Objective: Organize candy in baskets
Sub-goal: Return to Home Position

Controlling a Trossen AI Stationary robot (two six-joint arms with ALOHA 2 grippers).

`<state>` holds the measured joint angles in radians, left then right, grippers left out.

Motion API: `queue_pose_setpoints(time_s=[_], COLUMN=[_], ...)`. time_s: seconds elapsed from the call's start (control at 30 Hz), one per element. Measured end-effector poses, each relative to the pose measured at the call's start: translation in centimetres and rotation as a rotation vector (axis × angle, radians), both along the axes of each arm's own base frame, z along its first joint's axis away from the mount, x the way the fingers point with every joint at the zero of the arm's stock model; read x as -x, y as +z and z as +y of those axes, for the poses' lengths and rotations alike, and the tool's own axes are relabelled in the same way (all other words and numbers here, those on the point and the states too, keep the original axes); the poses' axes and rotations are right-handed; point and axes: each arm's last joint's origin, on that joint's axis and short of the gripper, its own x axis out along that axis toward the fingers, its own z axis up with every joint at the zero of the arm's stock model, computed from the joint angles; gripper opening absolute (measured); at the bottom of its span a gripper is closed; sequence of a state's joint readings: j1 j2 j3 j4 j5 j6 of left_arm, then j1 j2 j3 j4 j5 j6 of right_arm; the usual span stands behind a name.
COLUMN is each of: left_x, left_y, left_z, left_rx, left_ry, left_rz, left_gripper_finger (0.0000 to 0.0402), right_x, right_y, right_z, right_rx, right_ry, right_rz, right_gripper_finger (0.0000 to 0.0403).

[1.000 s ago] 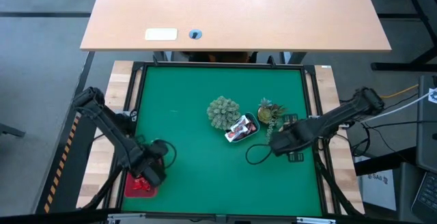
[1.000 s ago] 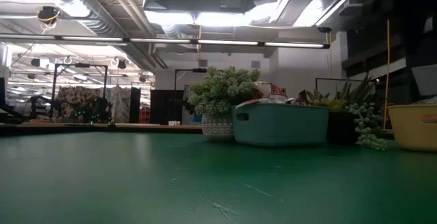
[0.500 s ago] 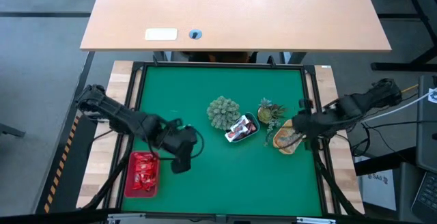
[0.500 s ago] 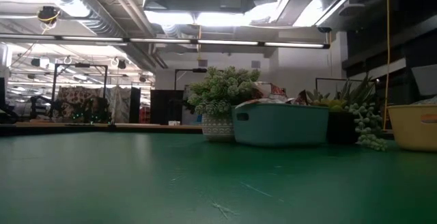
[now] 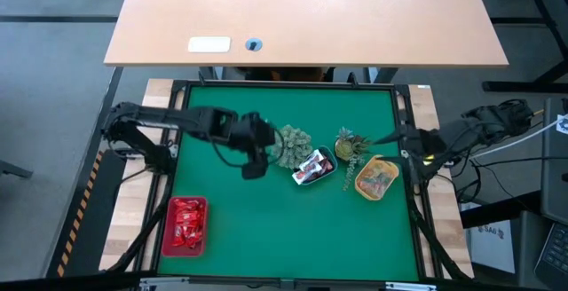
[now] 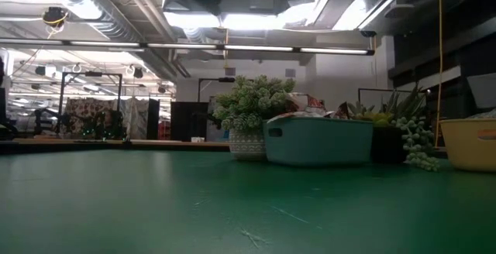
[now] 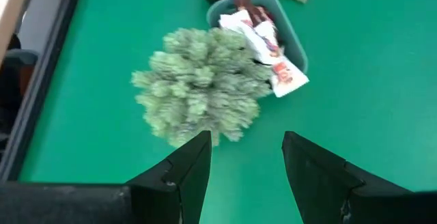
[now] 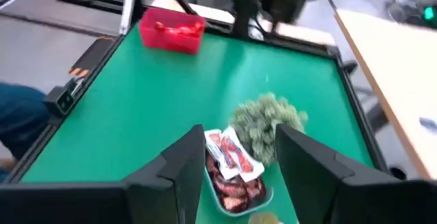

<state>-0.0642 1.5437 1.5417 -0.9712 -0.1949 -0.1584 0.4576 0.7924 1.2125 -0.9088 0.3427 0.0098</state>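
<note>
Candy [image 5: 185,224] lies in the red basket [image 5: 165,238] lower left, pale blue basket [image 5: 332,161] centre and yellow basket [image 5: 358,184] centre-right; the left gripper [image 5: 264,149], spread and empty, hangs just left of centre, the right gripper [image 5: 399,138], likewise spread, at the right edge.

Free room on the green table [image 5: 293,238]: bare mat lies before and behind a central row of bushy plant [image 5: 290,145], pale blue basket [image 5: 332,161], spiky plant [image 5: 349,144] and yellow basket [image 5: 392,167], while the red basket [image 5: 165,231] fills the left front corner and the left arm [image 5: 177,121], ending in the left claw [image 5: 253,172] just beside the bushy plant, spans the left half.
</note>
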Motion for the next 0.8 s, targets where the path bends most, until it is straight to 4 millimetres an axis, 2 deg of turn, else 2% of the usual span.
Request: queue_pose_setpoints(time_s=[0.1,0.2,0.3,0.43,0.6,0.8], left_x=[0.5,1.8,3.9,7.6,11.9,15.2], left_y=[0.3,0.0,-0.5,-2.2,-4.4,-7.7], left_z=[1.7,3.0,4.2,5.0,4.8,4.1], left_rx=[-0.008,-0.001,0.006,0.006,-0.018,-0.061], left_ry=[-0.007,-0.010,0.010,0.047,0.065,-0.015], left_rz=[-0.024,-0.050,-0.108,-0.206,-0.381,-0.646], left_gripper_finger=[0.0176,0.0174,0.0163,0.0137,0.0093,0.0032], right_x=[-0.1,-0.2,0.1,1.5,2.6,2.1], right_y=[0.0,-0.5,-1.5,-3.0,-4.7,-6.6], right_z=[0.1,0.1,-0.1,-0.7,-1.3,-1.2], right_rx=[0.033,0.047,0.052,-0.029,-0.120,-0.157], right_ry=[0.032,0.029,0.009,-0.025,-0.038,-0.053], right_rz=[-0.006,0.015,0.026,0.009,-0.135,-0.332], right_gripper_finger=[0.0179,0.0179,0.0179,0.0171,0.0124,0.0037])
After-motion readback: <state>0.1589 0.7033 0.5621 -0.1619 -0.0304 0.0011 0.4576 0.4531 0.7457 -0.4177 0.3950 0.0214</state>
